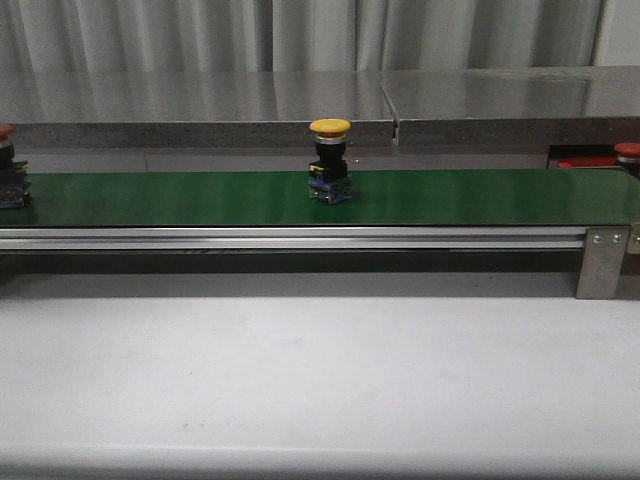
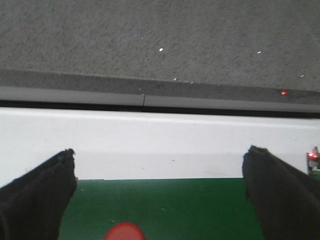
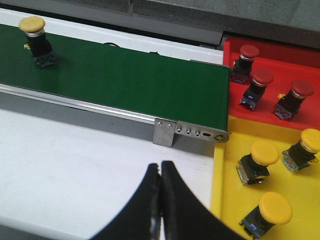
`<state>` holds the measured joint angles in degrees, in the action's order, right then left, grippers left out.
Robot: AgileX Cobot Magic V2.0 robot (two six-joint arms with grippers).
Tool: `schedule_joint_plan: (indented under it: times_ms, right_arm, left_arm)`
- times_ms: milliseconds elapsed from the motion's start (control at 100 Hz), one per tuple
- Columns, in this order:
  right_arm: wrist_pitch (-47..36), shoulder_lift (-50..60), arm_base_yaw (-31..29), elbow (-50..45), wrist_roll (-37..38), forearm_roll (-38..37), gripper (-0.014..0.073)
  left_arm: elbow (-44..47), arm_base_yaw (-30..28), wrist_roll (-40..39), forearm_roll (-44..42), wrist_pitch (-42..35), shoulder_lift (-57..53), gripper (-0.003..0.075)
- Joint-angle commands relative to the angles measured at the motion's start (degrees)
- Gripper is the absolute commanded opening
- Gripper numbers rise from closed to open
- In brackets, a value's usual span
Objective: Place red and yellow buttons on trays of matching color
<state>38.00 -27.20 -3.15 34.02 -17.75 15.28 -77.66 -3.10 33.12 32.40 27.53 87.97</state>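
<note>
A yellow button (image 1: 330,160) stands upright mid-way along the green belt (image 1: 180,198); it also shows in the right wrist view (image 3: 36,40). A red button (image 1: 8,165) stands at the belt's left end. In the left wrist view its cap (image 2: 125,232) shows low between my left gripper's (image 2: 160,152) wide-open jaws, over the belt. My right gripper (image 3: 161,165) is shut and empty above the white table, beside the yellow tray (image 3: 222,200). The red tray (image 3: 280,50) holds three red buttons; the yellow tray holds three yellow buttons. Neither gripper shows in the front view.
The belt's metal rail and end bracket (image 3: 165,132) lie between my right gripper and the belt. The red tray's edge (image 1: 580,160) and one red button (image 1: 628,152) show at the far right. A stone shelf (image 1: 300,100) runs behind the belt.
</note>
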Motion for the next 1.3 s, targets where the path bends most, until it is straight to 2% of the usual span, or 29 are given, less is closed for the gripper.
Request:
schedule_joint_plan:
  times_ms: [0,270,440,560,700,920,1110,1200,1290]
  right_arm:
    - [-4.3,-0.1,-0.2,1.5,-0.3,0.5,-0.0067]
    - [-4.3,-0.1,-0.2,1.5,-0.3,0.5,-0.0067]
    - [-4.3,-0.1,-0.2,1.5,-0.3,0.5,-0.0067]
    - [-4.3,-0.1,-0.2,1.5,-0.3,0.5,-0.0067]
    - [-4.3,-0.1,-0.2,1.5,-0.3,0.5,-0.0067]
    - [-4.6,-0.1,-0.2,1.5,-0.3,0.7,-0.0067]
    - [-4.1,-0.2,-0.2,1.0,-0.3,2.2,-0.0060]
    - [-3.3,-0.2,-0.2,1.0,-0.3,3.1,0.0020]
    - [-3.0,-0.2,-0.2,1.0,-0.3,3.4,0.0213]
  left_arm:
    - [1.4,1.7,0.6,1.1,-4.6,-6.7,0.0615]
    - [18.3,5.7,0.7,1.4,-9.1,-23.4,0.0543]
    - [29.9,6.1,0.7,2.9,-11.5,-34.9,0.0508]
    - [36.7,6.1,0.7,2.9,-11.5,-41.9,0.0457]
    - [42.7,6.1,0.7,3.1,-11.4,-48.9,0.0333]
    - [47.4,6.1,0.4,3.6,-11.4,-54.2,-0.0018]
    - [47.5,6.1,0.4,3.6,-11.4,-54.1,-0.0019]
    - [47.5,6.1,0.4,3.6,-11.4,-54.1,-0.0019]
    - [47.5,6.1,0.4,3.6,-11.4,-54.1,-0.0019]
